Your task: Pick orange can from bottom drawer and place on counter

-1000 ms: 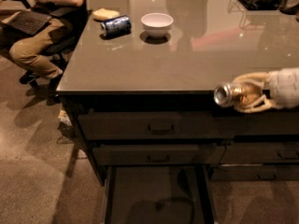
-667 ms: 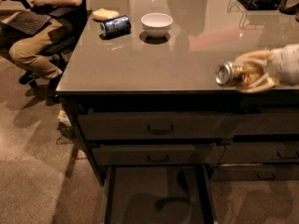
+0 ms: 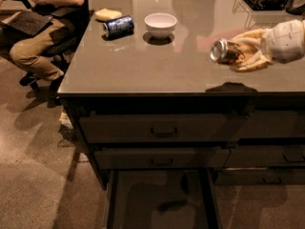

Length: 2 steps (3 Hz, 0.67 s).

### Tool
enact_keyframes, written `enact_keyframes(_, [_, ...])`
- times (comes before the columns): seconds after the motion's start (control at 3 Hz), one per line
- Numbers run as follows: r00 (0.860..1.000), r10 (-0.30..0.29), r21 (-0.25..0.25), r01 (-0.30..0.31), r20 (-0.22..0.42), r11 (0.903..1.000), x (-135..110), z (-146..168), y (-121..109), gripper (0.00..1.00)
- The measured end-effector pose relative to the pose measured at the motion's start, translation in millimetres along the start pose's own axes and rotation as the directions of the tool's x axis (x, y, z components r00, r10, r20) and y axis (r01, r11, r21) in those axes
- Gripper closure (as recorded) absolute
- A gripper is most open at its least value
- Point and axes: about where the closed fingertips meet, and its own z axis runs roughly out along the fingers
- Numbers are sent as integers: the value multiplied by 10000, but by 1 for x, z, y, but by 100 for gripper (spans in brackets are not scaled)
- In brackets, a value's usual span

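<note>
Sideways, silver end facing left, the orange can (image 3: 220, 50) sits clamped between the pale fingers of the gripper (image 3: 239, 55), which reaches in from the right over the counter (image 3: 143, 68); the can is held clear of the surface. Below, the bottom drawer (image 3: 157, 199) stands pulled out. Farther back on the counter lie a blue can (image 3: 118, 26) and a white bowl (image 3: 160, 24), near each other. A seated person (image 3: 40, 37) is at the left.

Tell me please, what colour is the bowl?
Bowl: white, camera view; gripper holds can over counter.
</note>
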Motion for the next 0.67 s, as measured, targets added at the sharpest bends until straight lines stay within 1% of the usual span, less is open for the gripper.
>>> enact_keyframes(0.33, [9958,918,-38,-918,62,9958,14,16,-16,100])
enact_keyframes(0.67, [9831,1828,-112,-1829,-101,9831,28,28,-27,100])
